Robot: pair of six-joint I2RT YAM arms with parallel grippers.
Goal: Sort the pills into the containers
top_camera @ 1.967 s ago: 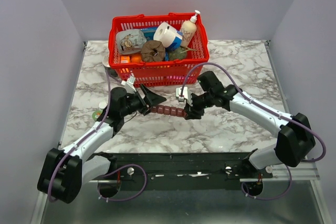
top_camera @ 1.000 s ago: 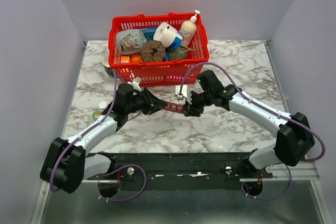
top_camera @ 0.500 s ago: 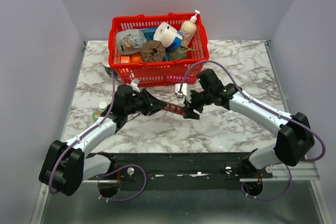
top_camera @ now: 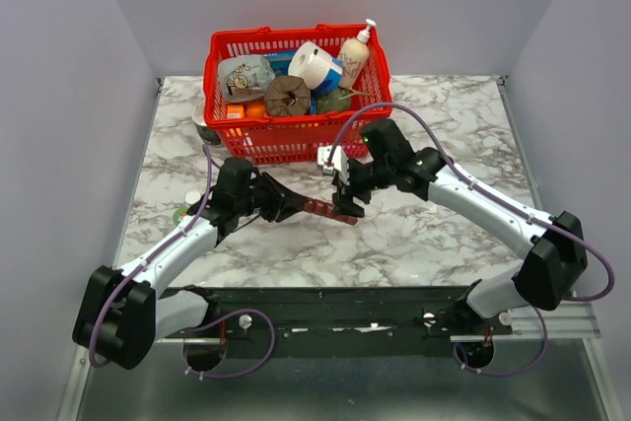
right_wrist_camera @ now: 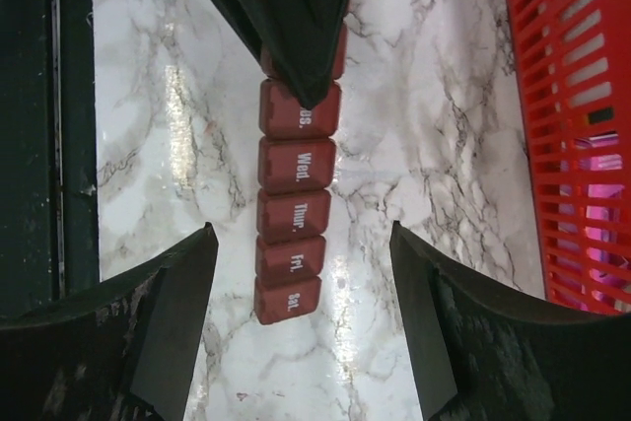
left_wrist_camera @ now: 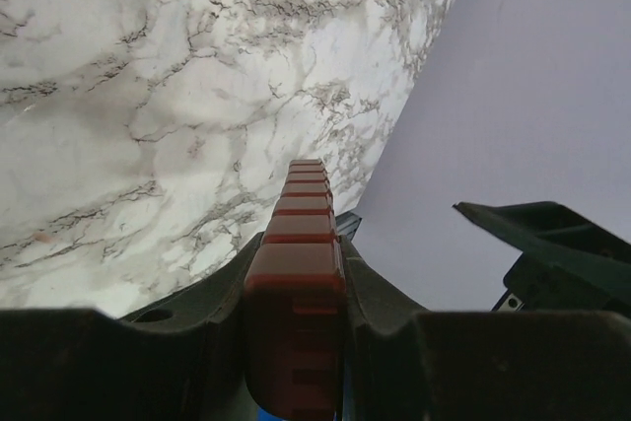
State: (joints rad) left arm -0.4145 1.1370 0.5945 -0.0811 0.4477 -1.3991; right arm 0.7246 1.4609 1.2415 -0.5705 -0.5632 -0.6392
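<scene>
The containers are one dark red pill organizer [top_camera: 321, 208], a strip of lidded day compartments. My left gripper [top_camera: 288, 202] is shut on its left end, and the left wrist view shows the strip [left_wrist_camera: 301, 229] clamped between the fingers [left_wrist_camera: 394, 293] and reaching out over the marble. My right gripper [top_camera: 345, 196] hangs open over the other end. In the right wrist view the organizer [right_wrist_camera: 294, 206] lies between the wide-spread fingers [right_wrist_camera: 173, 303] without touching them. Its "Sat." lid is nearest me. No pills are in view.
A red mesh basket [top_camera: 296, 126] full of household items stands just behind the grippers; its wall [right_wrist_camera: 572, 125] fills the right edge of the right wrist view. A small green bottle [top_camera: 186, 210] stands at the table's left. The black base rail [top_camera: 335, 303] runs along the near edge.
My left gripper has closed on the organizer's left end. My right gripper has opened, let go of the right end and shifted slightly left and back.
</scene>
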